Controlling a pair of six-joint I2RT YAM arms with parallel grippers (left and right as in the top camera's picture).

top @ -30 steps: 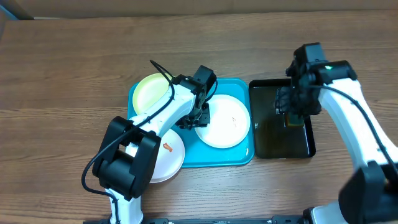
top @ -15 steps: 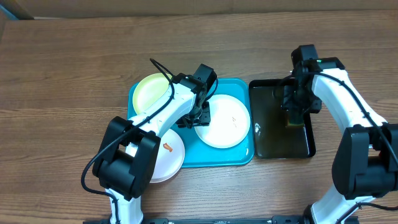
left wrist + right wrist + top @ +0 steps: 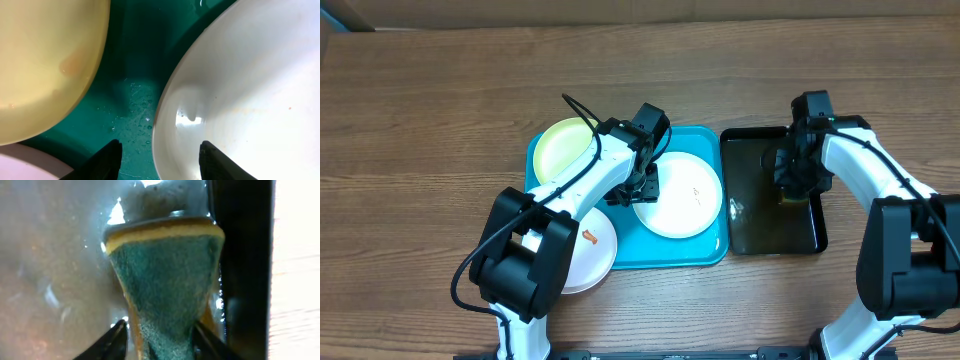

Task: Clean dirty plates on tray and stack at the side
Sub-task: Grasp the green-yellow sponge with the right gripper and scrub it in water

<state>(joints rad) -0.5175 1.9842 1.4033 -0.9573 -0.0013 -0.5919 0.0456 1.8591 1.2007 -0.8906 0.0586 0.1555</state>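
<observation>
**Overhead.** My left gripper [image 3: 642,186] hung over the tray [image 3: 660,256], at the rim of the white plate [image 3: 682,196]. The yellow-green plate [image 3: 560,150] and the smeared plate [image 3: 592,248] lay outside the jaws on the other side, the smeared one overhanging the tray's edge. All three plates lay flat and face up (being round, they have no long axis). The tray's long side ran toward the black tray [image 3: 770,228], where my right gripper [image 3: 792,186] stood.

**Left wrist.** The jaws stood apart and gripped nothing. One finger [image 3: 107,160] was over wet tray floor and the other [image 3: 212,160] over the white plate's face, so the rim passed between them. I judged this a stance for steadying that plate.

**Right wrist.** The jaws were closed on the sponge [image 3: 167,280] and pinched it narrow. Its long axis ran straight ahead of them, widening to a yellow-edged far end pressed into the wet tray, probably to soak it before scrubbing.
</observation>
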